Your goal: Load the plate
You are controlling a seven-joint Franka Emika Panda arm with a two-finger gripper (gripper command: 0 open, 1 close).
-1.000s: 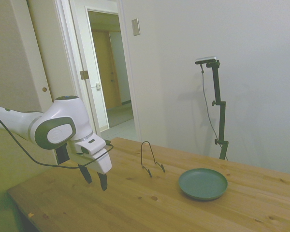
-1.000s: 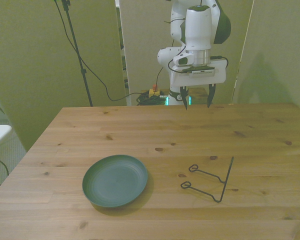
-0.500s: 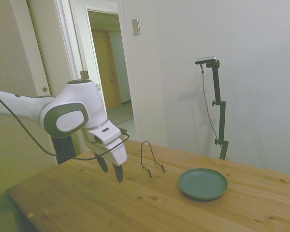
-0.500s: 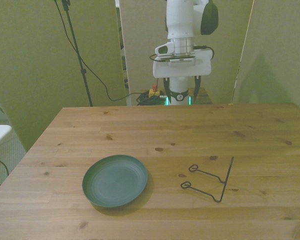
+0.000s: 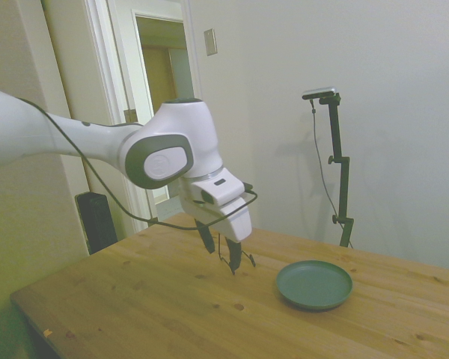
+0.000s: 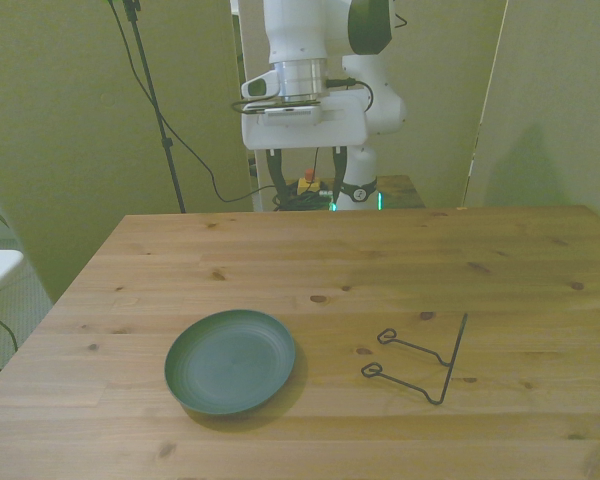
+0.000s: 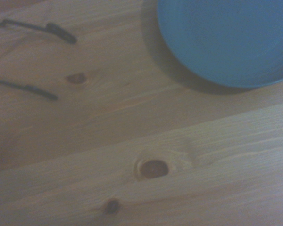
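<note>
From the side, the gripper (image 5: 223, 258) hangs above the tabletop (image 5: 135, 299) with its fingers parted and empty; the plate (image 5: 314, 284) lies flat beyond the wire stand (image 5: 236, 247). From the front, the plate (image 6: 230, 360) sits toward the near edge, apart from the stand (image 6: 420, 360). The wrist view shows the plate's rim (image 7: 188, 80). A good approach would likely descend over the rim and pinch it.

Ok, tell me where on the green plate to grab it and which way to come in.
Take the plate by its rim, coming down from above with one finger inside the raised lip and one outside. It lies flat on the table, so only the edge gives a pinch. The edge nearest the wire stand probably suits loading. The gripper is open, high above the table.
</note>
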